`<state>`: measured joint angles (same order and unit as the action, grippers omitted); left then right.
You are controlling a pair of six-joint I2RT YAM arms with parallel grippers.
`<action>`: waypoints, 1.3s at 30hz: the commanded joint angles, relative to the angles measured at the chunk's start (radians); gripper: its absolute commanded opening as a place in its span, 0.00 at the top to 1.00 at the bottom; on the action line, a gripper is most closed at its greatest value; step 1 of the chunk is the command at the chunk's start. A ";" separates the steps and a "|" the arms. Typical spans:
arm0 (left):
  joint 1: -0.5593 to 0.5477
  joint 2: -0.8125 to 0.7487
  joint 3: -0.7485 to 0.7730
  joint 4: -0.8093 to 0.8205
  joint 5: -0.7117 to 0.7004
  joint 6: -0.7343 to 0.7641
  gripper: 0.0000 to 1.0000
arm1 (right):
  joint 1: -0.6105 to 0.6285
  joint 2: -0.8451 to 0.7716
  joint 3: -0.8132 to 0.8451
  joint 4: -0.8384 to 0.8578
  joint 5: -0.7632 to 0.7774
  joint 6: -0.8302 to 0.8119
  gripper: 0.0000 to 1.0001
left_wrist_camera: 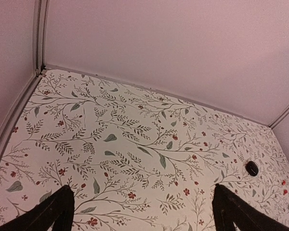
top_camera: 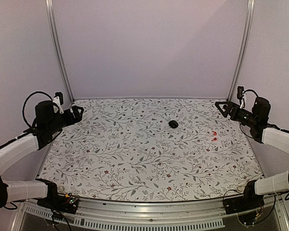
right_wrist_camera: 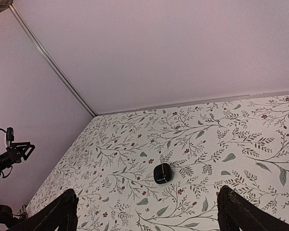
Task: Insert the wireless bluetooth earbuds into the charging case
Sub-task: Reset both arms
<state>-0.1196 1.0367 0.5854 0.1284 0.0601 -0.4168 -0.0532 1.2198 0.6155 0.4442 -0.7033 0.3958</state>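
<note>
The charging case point(top_camera: 173, 123) is a small glossy black pebble, closed, lying on the floral table right of centre; it also shows in the left wrist view point(left_wrist_camera: 252, 168) and the right wrist view point(right_wrist_camera: 162, 173). Two small red earbuds point(top_camera: 214, 135) lie on the table to its right, apart from it, and appear as red specks point(left_wrist_camera: 284, 187) at the left wrist view's right edge. My left gripper point(top_camera: 77, 114) hovers open at the far left, empty point(left_wrist_camera: 144, 214). My right gripper point(top_camera: 222, 108) hovers open at the far right, empty point(right_wrist_camera: 147, 214), pointing toward the case.
The floral table point(top_camera: 135, 154) is boxed in by pale walls with metal corner posts point(top_camera: 58, 48) at the back. The left arm point(right_wrist_camera: 9, 154) shows at the left edge of the right wrist view. Both arm bases sit at the near edge.
</note>
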 commanded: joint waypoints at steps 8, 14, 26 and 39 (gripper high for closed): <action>0.004 0.002 0.101 -0.111 -0.043 -0.013 0.00 | 0.000 -0.081 0.029 -0.044 -0.049 -0.017 0.01; 0.005 -0.075 0.128 -0.150 -0.090 -0.023 0.00 | 0.000 -0.159 0.026 -0.057 -0.072 -0.017 0.01; 0.005 -0.614 0.059 -0.267 -0.295 -0.002 0.00 | 0.000 -0.609 -0.098 -0.088 -0.053 -0.005 0.01; 0.008 -0.892 0.088 -0.448 -0.333 0.039 0.00 | 0.000 -0.937 -0.167 -0.183 -0.026 0.030 0.01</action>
<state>-0.1192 0.1429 0.6666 -0.2398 -0.2516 -0.3969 -0.0532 0.3126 0.4580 0.3222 -0.7547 0.4145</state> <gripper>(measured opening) 0.996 0.990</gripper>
